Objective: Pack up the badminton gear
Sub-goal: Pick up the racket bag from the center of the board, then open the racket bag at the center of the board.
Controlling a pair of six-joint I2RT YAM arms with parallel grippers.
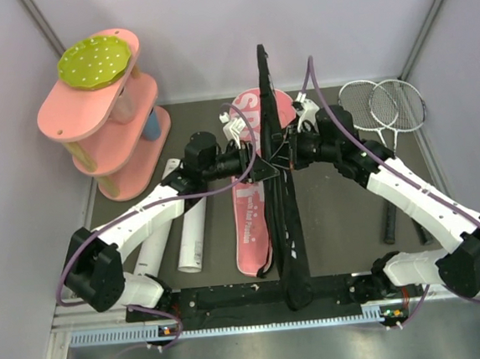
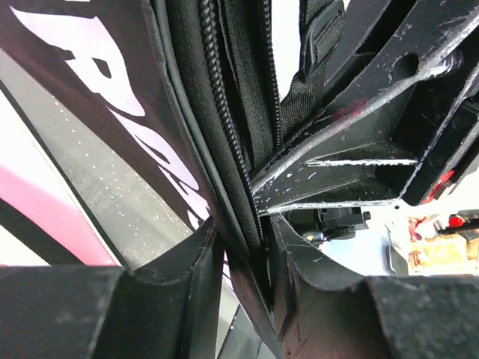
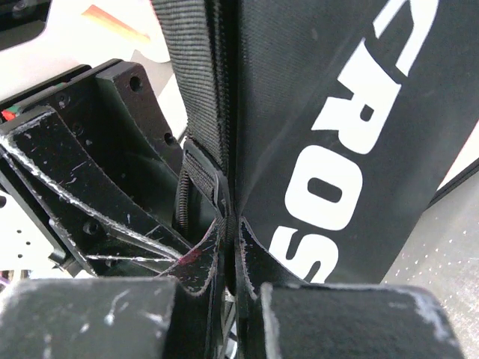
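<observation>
1. Dark matt counter (image 1: 344, 212), boxed in by pale lilac walls (image 1: 210, 31) on three sides. Metal rail (image 1: 261, 322) along the near edge at 6 o'clock.
2. At 10 o'clock, pink tiered shelf (image 1: 108, 115), green dotted disc (image 1: 95, 59) on its top level.
3. At 8 o'clock, white tubes (image 1: 193, 234) lying flat, partly under the left arm. At 2 o'clock, rackets (image 1: 385, 104) flat with heads overlapping, handles toward 6 o'clock.
4. At centre, black bag (image 1: 289, 242) held upright on its edge, thin side up, running from 12 to 6 o'clock. White "CROS" lettering on the face toward 3 o'clock, zip and webbing strap along the rim.
5. Just beside it at 9 o'clock, pink panel (image 1: 253, 229) with white letters, flat on the counter. Cannot tell whether joined to the black bag.
6. Left hand (image 1: 260, 163) reaching in from 9 o'clock, pinching the zipped rim. Right hand (image 1: 286, 152) from 3 o'clock, fingers pressed together on the same rim beside the strap.
</observation>
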